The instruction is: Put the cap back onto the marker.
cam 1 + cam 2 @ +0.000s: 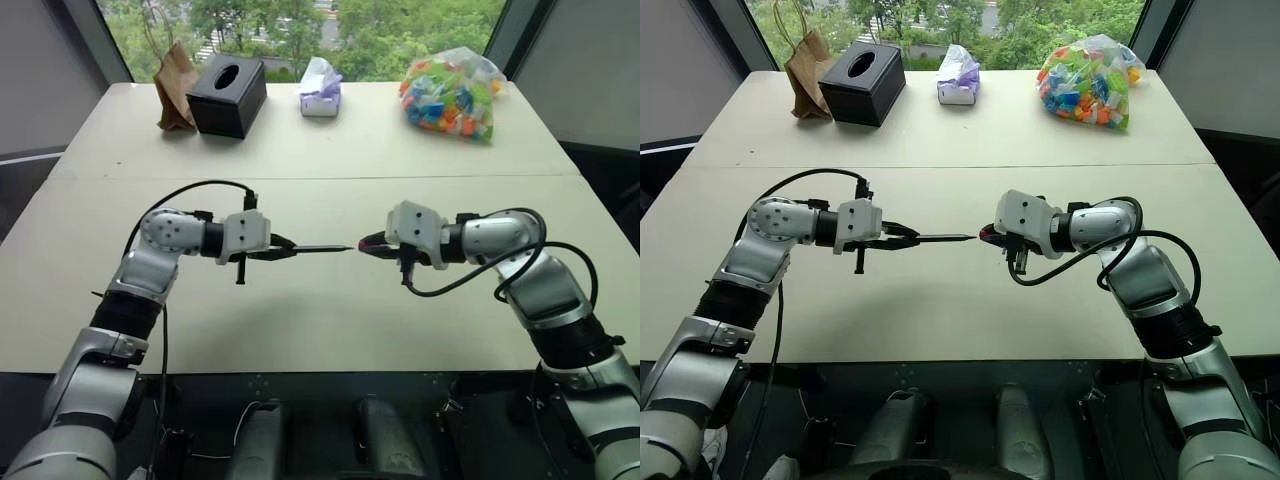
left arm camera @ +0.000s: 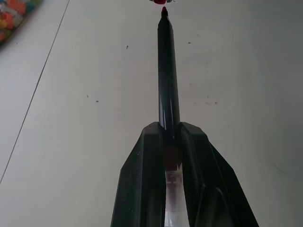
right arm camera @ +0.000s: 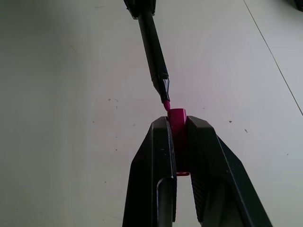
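Above the middle of the table, my left gripper point(image 1: 283, 250) is shut on the slim black marker point(image 1: 322, 248), which sticks out level toward the right with its reddish tip leading. In the left wrist view the marker point(image 2: 168, 80) runs out from between the black fingers point(image 2: 142, 184). My right gripper point(image 1: 369, 243) faces it, shut on the small red-pink cap point(image 3: 177, 118). In the right wrist view the marker's tip point(image 3: 166, 105) sits right at the cap's open mouth, slightly off to one side. Whether the tip touches the cap I cannot tell.
Along the table's far edge stand a brown paper bag point(image 1: 175, 85), a black tissue box point(image 1: 228, 94), a white tissue pack point(image 1: 320, 90) and a clear bag of colourful pieces point(image 1: 452, 93). A seam point(image 1: 320, 178) crosses the tabletop behind the grippers.
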Controlling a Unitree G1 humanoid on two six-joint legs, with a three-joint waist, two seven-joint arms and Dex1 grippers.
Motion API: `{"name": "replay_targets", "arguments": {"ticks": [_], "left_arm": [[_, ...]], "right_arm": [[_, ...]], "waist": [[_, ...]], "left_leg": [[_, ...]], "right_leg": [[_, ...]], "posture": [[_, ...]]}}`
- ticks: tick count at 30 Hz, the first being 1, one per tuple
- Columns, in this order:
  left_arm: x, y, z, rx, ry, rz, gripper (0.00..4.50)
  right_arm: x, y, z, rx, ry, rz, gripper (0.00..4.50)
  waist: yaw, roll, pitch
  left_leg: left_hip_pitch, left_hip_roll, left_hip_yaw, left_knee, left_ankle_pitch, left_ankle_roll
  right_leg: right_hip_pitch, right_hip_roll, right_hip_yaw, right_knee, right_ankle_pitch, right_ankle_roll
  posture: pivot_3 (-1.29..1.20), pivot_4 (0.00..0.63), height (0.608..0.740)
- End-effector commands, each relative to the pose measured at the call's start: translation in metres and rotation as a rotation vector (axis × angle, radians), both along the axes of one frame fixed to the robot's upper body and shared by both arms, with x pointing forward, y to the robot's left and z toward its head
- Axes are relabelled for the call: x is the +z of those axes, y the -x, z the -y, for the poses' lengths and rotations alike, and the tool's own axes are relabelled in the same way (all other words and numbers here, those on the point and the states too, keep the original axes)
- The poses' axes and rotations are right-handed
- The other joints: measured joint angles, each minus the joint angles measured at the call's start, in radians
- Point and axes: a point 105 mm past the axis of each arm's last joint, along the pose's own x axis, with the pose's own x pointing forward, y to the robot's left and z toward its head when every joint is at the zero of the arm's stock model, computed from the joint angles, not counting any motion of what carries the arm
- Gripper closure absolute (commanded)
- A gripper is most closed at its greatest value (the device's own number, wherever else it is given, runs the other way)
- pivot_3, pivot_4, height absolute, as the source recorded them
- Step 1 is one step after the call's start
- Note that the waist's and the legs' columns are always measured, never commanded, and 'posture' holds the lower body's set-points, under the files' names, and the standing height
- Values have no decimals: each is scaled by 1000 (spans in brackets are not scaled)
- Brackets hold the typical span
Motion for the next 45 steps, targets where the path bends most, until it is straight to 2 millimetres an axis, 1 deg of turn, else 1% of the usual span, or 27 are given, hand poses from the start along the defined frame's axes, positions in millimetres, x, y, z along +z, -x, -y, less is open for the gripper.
{"name": "replay_targets", "arguments": {"ticks": [1,8,13,24,30,33,38,45], "left_arm": [[16,1,4,-15,33,51,4500],[17,1,3,-10,40,49,4500],[17,3,6,-18,44,51,4500],[17,7,16,-57,39,66,4500],[19,8,19,-85,33,127,4500],[23,7,22,-102,40,195,4500],[31,5,25,-111,78,279,4500],[30,6,27,-111,111,267,4500]], "right_arm": [[10,3,-6,34,-11,33,4451],[10,2,-7,37,-12,31,4451],[12,3,-11,52,-17,28,4451],[14,7,-25,97,-46,4,4451],[12,15,-32,148,-53,-62,4451],[8,22,-31,177,-42,-119,4451],[5,26,-30,197,-34,-164,4451],[12,29,-39,219,-62,-150,4451]], "waist": [[0,0,0],[0,0,0],[0,0,0],[0,0,0],[0,0,0],[1,0,0],[1,0,0],[0,0,0]], "left_leg": [[0,0,0,0,0,0],[0,0,0,0,0,0],[0,0,0,0,0,0],[0,0,0,0,0,0],[0,0,0,0,0,0],[0,0,0,0,0,0],[0,0,0,0,0,0],[0,0,0,0,0,0]], "right_leg": [[0,0,0,0,0,0],[0,0,0,0,0,0],[0,0,0,0,0,0],[0,0,0,0,0,0],[0,0,0,0,0,0],[0,0,0,0,0,0],[0,0,0,0,0,0],[0,0,0,0,0,0]], "posture": [[0,150,740],[0,150,740],[0,150,740],[0,150,740],[0,150,740],[0,150,740],[0,150,740],[0,150,740]]}}
